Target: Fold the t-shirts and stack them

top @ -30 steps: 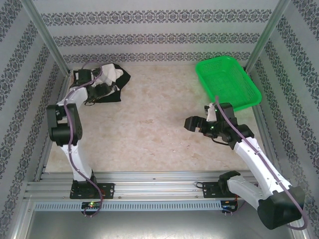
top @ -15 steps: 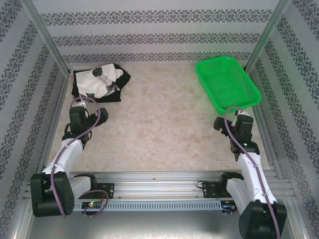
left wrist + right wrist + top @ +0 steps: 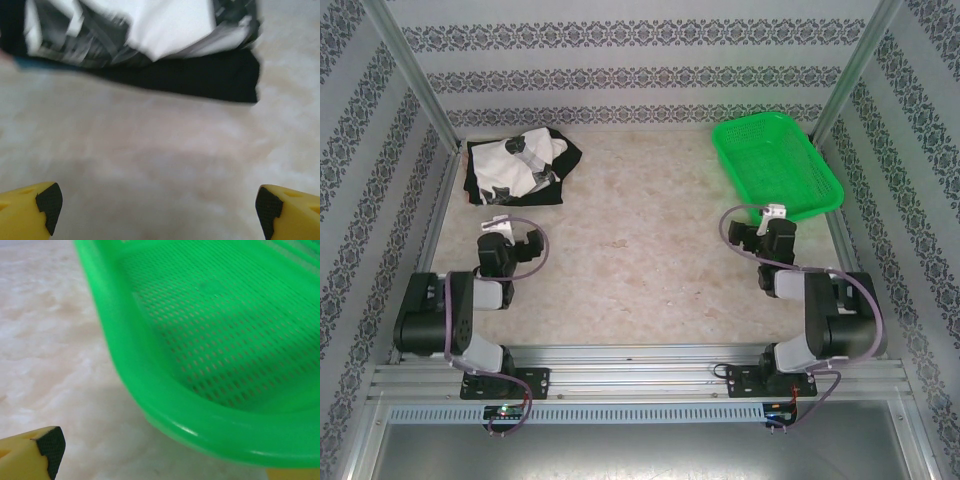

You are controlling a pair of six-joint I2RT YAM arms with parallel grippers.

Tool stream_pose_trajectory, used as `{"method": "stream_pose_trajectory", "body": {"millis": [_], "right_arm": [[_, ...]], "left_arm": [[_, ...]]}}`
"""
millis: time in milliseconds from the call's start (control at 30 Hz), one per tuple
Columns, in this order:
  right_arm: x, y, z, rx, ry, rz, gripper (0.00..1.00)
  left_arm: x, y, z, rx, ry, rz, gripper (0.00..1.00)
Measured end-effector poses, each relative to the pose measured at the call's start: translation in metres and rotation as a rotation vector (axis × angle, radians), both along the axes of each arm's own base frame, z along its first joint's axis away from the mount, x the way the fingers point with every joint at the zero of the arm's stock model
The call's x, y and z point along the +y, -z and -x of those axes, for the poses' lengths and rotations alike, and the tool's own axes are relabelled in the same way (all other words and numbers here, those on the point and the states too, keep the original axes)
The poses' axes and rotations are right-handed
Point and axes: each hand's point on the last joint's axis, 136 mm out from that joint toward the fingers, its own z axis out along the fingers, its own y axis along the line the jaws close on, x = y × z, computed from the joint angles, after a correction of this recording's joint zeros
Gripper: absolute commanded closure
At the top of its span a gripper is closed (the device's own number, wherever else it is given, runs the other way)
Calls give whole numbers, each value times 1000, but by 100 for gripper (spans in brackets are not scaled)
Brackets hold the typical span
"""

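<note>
**Top view.** Both arms are folded back toward the near edge of the bench (image 3: 640,270). The left hand (image 3: 508,238) sits over the near-left part and the right hand (image 3: 767,230) over the near-right part. I see nothing gripped in either.

The two shirts lie in one heap in the far-left corner. The black shirt (image 3: 548,190) is underneath and the white shirt (image 3: 506,158) is bunched on top of it, not squared up. Black cloth shows past the white along the heap's near and right sides. The left hand is well apart from the heap.

The green basket (image 3: 732,165) stands in the far-right corner, set at an angle to the bench edges. Its near corner is just beside the right hand.

**Left wrist view.** The left fingertips (image 3: 42,212), yellow with black pads, sit at the two bottom corners. They are spread wide with bare bench between them. The heap is ahead and blurred, with the black shirt's straight edge nearest and the white cloth lying over it. A strip of bench separates the tips from the cloth.

**Right wrist view.** The right fingertip (image 3: 47,450) shows at bottom left, and a sliver of yellow shows at the bottom right edge below the basket's rim. This hand is spread too and pinches nothing. The basket's rounded near corner is close ahead, with its mesh wall rising behind the rim. I cannot tell whether the rim touches the finger on that side.
</note>
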Motion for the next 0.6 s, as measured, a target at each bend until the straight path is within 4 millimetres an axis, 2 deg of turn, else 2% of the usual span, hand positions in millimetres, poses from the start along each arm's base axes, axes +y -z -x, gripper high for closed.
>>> {"method": "stream_pose_trajectory", "body": {"millis": [67, 200, 600], "right_arm": [[3, 2, 0, -12, -13, 15, 2], [1, -9, -4, -61, -4, 39, 2], [7, -9, -5, -63, -36, 75, 2]], "left_arm": [[-6, 7, 0, 20, 28, -10, 0], [-6, 0, -7, -7, 38, -29, 0], [-6, -6, -10, -30, 43, -43, 0]]}}
